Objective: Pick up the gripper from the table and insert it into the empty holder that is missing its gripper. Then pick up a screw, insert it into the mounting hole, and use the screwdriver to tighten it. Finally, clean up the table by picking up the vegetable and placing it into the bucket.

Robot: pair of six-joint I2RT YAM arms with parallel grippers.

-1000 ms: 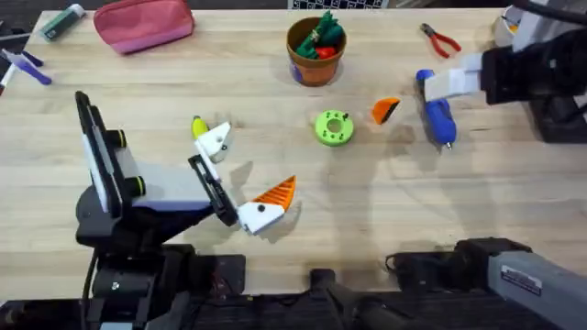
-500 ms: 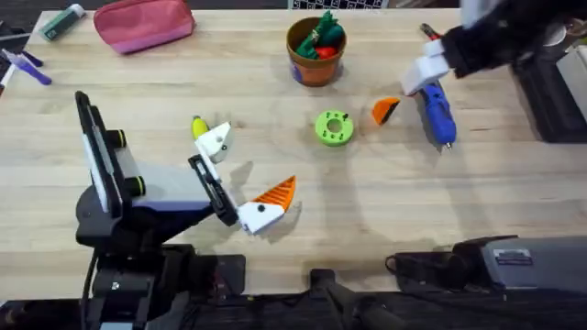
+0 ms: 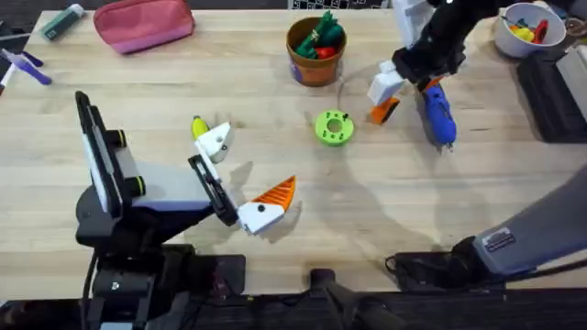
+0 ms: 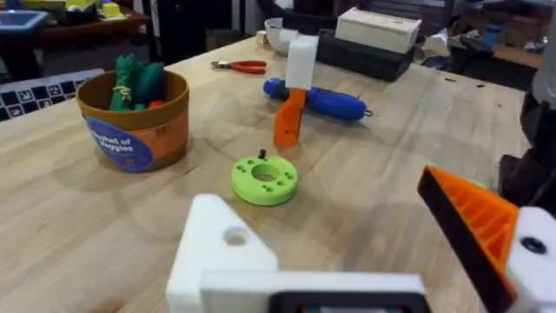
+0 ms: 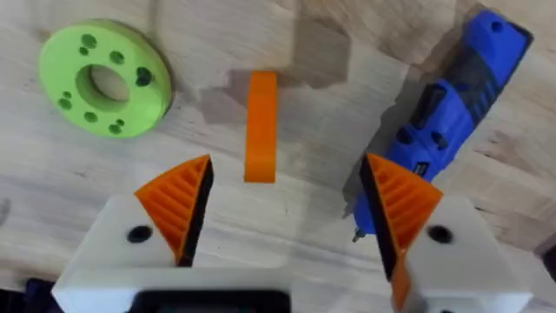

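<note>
My right gripper (image 3: 385,94) is hovering directly over the gripper (image 5: 261,125), which is lying on the surface (image 3: 367,202) between the disc (image 3: 334,127) to its left and the screwdriver (image 3: 437,115) to its right. The bucket (image 3: 315,50) is standing behind the disc. My left gripper (image 3: 240,179) is sitting at the near left, with the vegetable (image 3: 198,126) lying just beside the holder (image 3: 215,142).

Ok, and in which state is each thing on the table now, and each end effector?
gripper: loose on the table, not held.
holder: empty, no tip.
right end effector: open, above the gripper.
left end effector: open.
screwdriver: lying flat.
bucket: upright, holding toy vegetables.
vegetable: on the table, outside the bucket.
</note>
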